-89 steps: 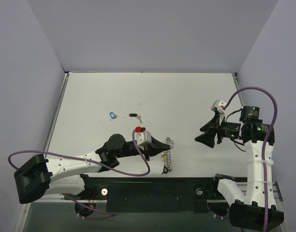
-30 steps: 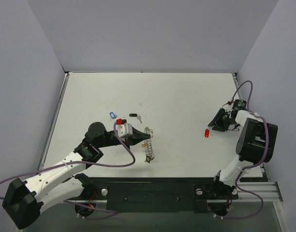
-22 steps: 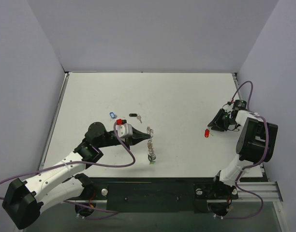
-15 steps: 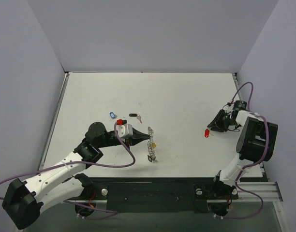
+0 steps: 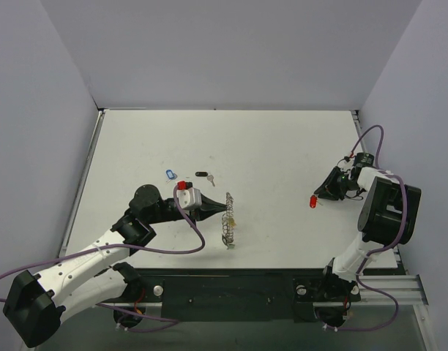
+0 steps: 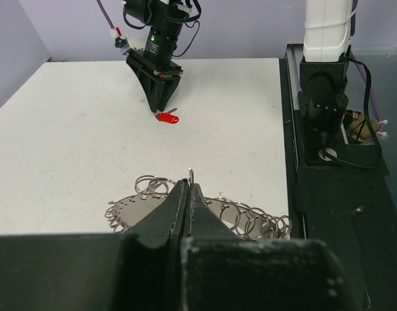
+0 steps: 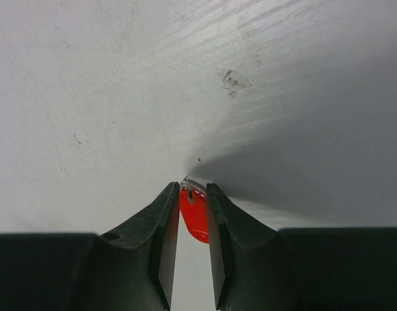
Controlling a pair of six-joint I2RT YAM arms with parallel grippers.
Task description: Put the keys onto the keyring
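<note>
My left gripper [image 5: 222,205] is shut on one small wire loop of the keyring [image 5: 226,224], a flat silver ring rimmed with loops that hangs from the fingertips well above the table. In the left wrist view the keyring [image 6: 215,208] spreads out behind my closed left gripper [image 6: 189,186]. A red key [image 5: 313,201] lies on the table at the right. My right gripper [image 7: 192,190] points down at it, with a finger against each side of the red key [image 7: 196,220]. A blue key [image 5: 170,174] and a black key [image 5: 202,175] lie left of centre.
Side and back walls enclose the white table [image 5: 282,146]. The black base rail [image 5: 231,289] runs along the near edge. A purple cable [image 5: 191,245] loops under the left arm. The right gripper [image 6: 161,107] stands over the red key [image 6: 167,118], far ahead of the left wrist camera.
The right jaws have narrowed onto the red key. The keyring has swung slightly under the left gripper. Three seconds ago both arms were elsewhere, and the left has carried the keyring left.
</note>
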